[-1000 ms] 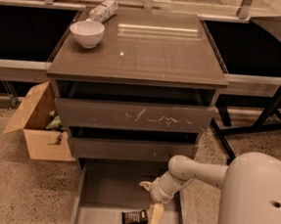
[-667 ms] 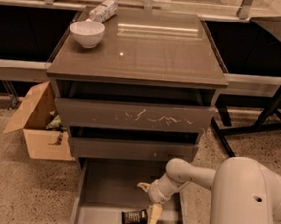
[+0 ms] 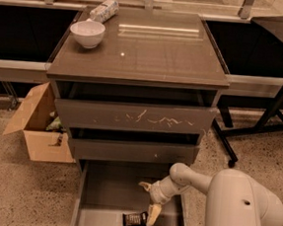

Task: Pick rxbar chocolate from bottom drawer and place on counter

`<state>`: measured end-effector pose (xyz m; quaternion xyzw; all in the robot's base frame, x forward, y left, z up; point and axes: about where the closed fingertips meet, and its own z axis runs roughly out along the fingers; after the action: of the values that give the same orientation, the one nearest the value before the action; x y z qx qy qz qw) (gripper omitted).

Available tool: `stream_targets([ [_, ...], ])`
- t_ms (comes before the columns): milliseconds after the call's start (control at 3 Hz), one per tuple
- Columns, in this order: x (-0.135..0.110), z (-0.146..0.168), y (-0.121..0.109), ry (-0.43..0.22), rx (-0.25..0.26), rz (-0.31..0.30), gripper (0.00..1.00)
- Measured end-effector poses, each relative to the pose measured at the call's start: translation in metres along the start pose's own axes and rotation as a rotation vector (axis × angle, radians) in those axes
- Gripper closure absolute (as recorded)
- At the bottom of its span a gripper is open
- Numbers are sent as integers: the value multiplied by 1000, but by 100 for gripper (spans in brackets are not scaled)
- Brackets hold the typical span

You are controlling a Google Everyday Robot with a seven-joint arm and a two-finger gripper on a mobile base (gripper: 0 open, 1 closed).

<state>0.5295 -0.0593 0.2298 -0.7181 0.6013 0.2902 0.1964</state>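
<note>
The bottom drawer [image 3: 105, 191] is pulled open below the cabinet, showing its grey floor. The rxbar chocolate [image 3: 133, 219], a small dark bar, lies flat near the drawer's front edge. My gripper [image 3: 148, 205] reaches down into the drawer from the right. One pale finger [image 3: 153, 215] points down right beside the bar's right end, and the other finger [image 3: 145, 185] sticks out to the left higher up, so the gripper is open. The counter [image 3: 147, 51] is the glossy grey-brown top above.
A white bowl [image 3: 87, 33] and a white-grey packet [image 3: 103, 10] sit at the counter's back left. An open cardboard box [image 3: 36, 125] stands on the floor to the left. The drawer with white scratches [image 3: 133, 119] overhangs above. A black stand [image 3: 268, 111] is at the right.
The arm has shifted slightly and the gripper has lowered a little toward the bar. The bar has not moved.
</note>
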Motion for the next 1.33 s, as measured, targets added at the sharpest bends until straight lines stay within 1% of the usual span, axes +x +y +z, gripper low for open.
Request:
stream_targets([
  [333, 0, 0, 0, 0, 0, 0, 0],
  [667, 10, 14, -9, -15, 11, 10, 0],
  [1000, 34, 47, -29, -53, 45, 38, 0],
  [1333, 47, 79, -41, -39, 49, 49, 0],
])
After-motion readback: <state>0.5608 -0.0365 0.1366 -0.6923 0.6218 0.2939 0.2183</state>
